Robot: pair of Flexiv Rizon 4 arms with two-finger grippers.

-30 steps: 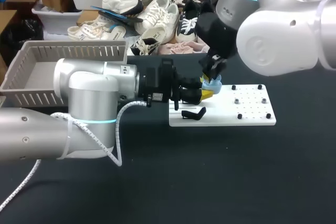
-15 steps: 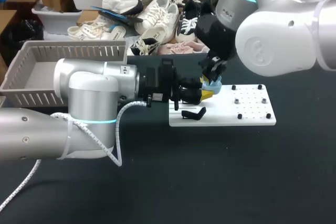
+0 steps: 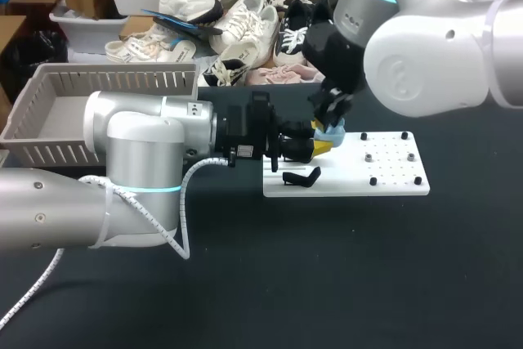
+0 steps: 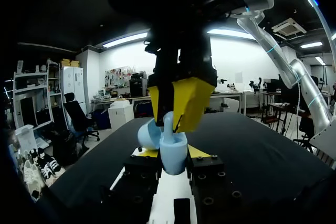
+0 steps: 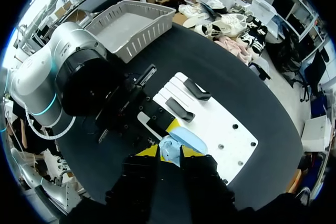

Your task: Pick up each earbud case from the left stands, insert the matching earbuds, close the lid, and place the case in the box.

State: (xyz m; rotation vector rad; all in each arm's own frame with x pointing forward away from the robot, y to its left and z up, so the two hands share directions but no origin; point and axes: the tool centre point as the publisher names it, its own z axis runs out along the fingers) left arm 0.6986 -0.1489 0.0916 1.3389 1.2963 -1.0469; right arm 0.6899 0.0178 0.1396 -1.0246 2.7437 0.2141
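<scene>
A light-blue earbud case [image 3: 328, 133] [image 4: 173, 162] [image 5: 185, 139] hangs just above the left end of the white board [image 3: 392, 176], its lid tipped open. My left gripper [image 3: 317, 146] [image 4: 173, 153], reaching in from the left, is shut on the case body. From above, my right gripper [image 3: 331, 123] [image 4: 170, 115] [image 5: 169, 153] has its yellow tips right over the open case. A small light-blue earbud [image 4: 168, 124] stands between them, going down into the case. Black stands [image 3: 301, 177] [image 5: 191, 89] lie on the board's left part.
A grey slatted basket [image 3: 73, 112] [image 5: 126, 27] stands at the back left, behind my left arm. The board's right part carries several small black pegs [image 3: 373, 181]. Dark tabletop stretches in front of the board.
My right arm has shifted very slightly to the left. Both grippers stay at the case.
</scene>
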